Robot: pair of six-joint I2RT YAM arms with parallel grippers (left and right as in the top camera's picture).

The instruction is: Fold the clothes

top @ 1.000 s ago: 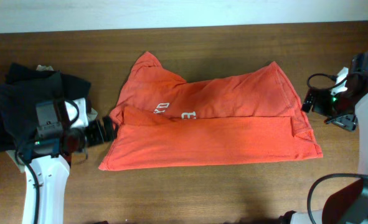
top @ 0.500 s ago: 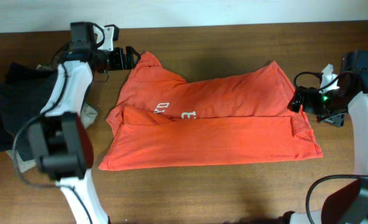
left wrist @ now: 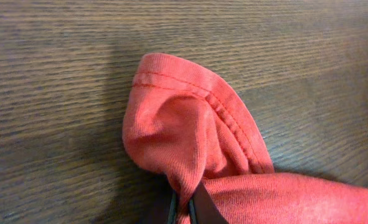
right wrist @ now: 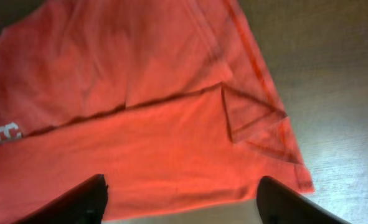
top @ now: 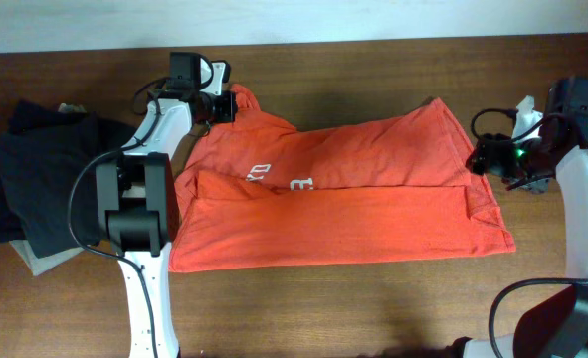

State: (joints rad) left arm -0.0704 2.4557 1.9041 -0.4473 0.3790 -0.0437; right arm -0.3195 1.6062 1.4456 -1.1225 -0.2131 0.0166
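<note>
The clothes, a red-orange T-shirt [top: 343,189] with white letters, lie half folded across the middle of the table, the near half doubled over the chest. My left gripper [top: 224,104] is at the shirt's far-left corner. In the left wrist view it [left wrist: 185,208] is shut on a pinch of the sleeve fabric [left wrist: 190,130], which bunches up above the jaws. My right gripper [top: 481,157] hovers at the shirt's right edge. In the right wrist view it [right wrist: 182,183] stands open above the folded cloth [right wrist: 140,112], with nothing between its fingers.
A pile of dark garments [top: 45,179] lies at the left end of the table, with a beige piece [top: 40,261] under its near edge. The table's far edge [top: 373,42] runs just behind the shirt. Bare wood [top: 373,308] lies in front of it.
My left arm swung from the near left to the shirt's far-left corner and shut on the sleeve. My right gripper moved left over the shirt's right edge, its jaws narrowing somewhat.
</note>
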